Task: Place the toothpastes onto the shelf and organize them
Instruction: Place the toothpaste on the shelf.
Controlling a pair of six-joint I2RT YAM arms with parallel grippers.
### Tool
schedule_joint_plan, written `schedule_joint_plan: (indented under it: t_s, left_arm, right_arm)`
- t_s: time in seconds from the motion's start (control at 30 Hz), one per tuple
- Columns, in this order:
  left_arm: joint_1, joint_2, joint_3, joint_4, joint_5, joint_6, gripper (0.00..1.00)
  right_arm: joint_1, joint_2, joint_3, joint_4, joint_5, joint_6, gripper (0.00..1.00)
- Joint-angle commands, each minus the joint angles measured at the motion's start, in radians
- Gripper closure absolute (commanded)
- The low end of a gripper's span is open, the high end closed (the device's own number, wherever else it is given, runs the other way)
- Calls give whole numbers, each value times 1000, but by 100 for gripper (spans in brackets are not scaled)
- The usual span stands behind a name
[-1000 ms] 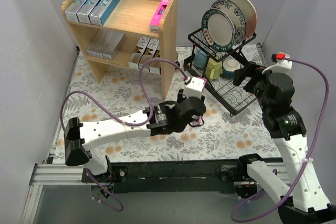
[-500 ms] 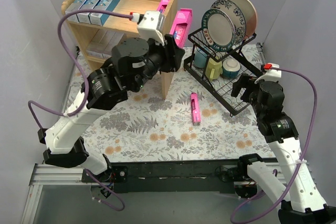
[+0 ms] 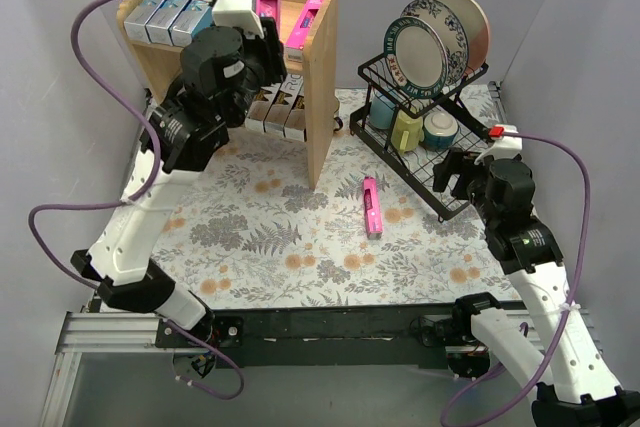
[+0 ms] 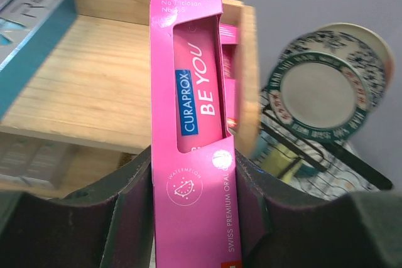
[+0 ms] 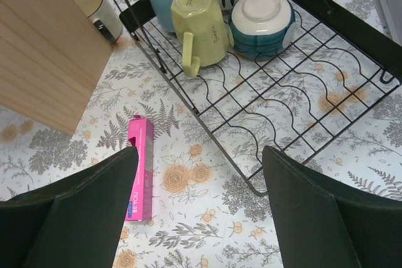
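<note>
The left gripper clasped a pink toothpaste over the shelf. The right gripper hung open.

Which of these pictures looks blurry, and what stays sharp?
Left wrist view: the pink carton in the fingers reads sharp, the shelf and plates behind it smear. Right wrist view: crisp, the yellow mug included. Top view: sharp, evenly lit.

The right pincer hangs with its fingers spread wide above the floral-patterned worktop. A hot-pink slim toothpaste carton lies flat well below the fingers, near the black wire dish rack holding a yellow-green ceramic mug.
</note>
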Motion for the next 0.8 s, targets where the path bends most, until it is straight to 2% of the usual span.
schedule_joint_plan:
  t_s: [0.0, 0.13, 0.37, 0.47, 0.6, 0.77]
  left_arm:
    - [157, 30, 27, 44, 130, 42, 83]
    - [283, 77, 50, 64, 265, 20, 81]
    - [359, 204, 96, 111, 394, -41, 79]
    - [365, 215, 78, 134, 412, -55, 71]
    - [365, 203, 30, 159, 423, -80, 51]
    - [366, 163, -11, 186, 411, -107, 40]
  right_arm:
    - [23, -12, -17, 62, -69, -48, 13]
    - [34, -23, -34, 72, -60, -59, 13]
    - [46, -41, -54, 82, -54, -77, 13]
    - [51, -67, -69, 89, -53, -87, 13]
    - [52, -89, -80, 88, -41, -97, 13]
    - [57, -109, -94, 91, -39, -100, 13]
